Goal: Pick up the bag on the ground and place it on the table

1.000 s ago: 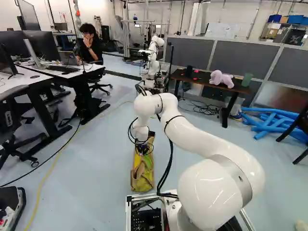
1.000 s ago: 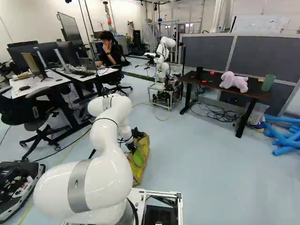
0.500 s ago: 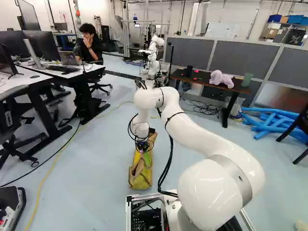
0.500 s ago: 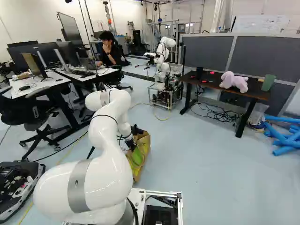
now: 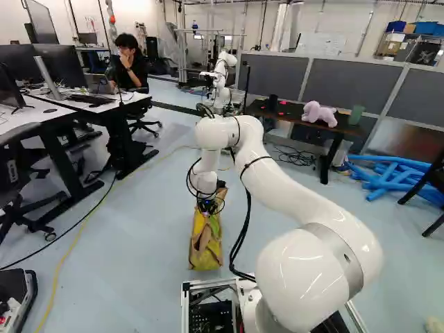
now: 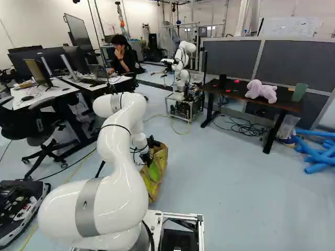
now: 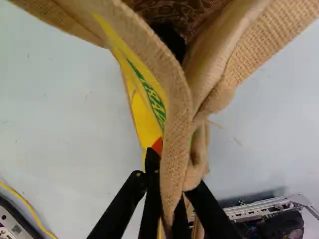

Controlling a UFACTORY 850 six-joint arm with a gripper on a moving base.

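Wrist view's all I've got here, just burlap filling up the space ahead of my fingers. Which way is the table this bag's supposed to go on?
Observer: In the right base view, the table stands well beyond the bag and to the right of it.
Operator: Okay, and is anything sitting on it already?
Observer: Yes, a pink stuffed toy is on top, between a black container and a green one.
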